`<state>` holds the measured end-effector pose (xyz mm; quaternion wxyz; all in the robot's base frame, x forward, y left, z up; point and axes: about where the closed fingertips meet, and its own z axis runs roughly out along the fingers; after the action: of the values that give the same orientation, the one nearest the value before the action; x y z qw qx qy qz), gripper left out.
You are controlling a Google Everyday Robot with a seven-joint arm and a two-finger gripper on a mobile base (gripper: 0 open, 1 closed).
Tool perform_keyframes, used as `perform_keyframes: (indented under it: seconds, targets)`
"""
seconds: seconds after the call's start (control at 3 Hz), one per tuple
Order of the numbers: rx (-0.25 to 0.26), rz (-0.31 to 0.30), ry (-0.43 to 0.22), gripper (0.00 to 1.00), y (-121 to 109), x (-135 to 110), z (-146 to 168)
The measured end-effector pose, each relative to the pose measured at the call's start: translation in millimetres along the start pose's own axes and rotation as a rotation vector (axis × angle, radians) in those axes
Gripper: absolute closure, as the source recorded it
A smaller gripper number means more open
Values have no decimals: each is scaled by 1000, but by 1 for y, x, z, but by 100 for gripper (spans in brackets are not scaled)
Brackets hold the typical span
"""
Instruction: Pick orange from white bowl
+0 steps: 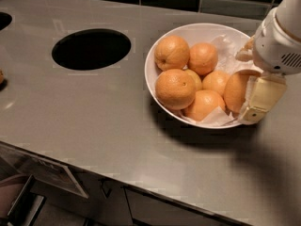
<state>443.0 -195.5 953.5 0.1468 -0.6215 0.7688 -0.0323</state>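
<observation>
The white bowl (202, 28) stands on the grey counter, lined with crumpled white paper and holding several oranges. The largest, dull dimpled orange (235, 93) lies at the bowl's right side, partly hidden by my arm. My gripper (244, 87) comes in from the right and is open. One finger (259, 100) is at the near side of this orange and the other (244, 53) is at its far side. I cannot tell if they touch the peel.
Two more large dimpled oranges (175, 88) (172, 52) lie at the bowl's left, with smaller ones between. A round hole (91, 48) is cut in the counter left of the bowl. The counter's front edge (141, 187) runs below. A dark tiled wall stands behind.
</observation>
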Motion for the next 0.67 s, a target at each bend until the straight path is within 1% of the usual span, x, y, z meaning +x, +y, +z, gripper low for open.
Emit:
perform_keyframes:
  seconds: [0.33, 0.67]
  targets:
    - [48, 31, 20, 21, -9, 16, -15]
    - [46, 26, 24, 22, -19, 18, -15]
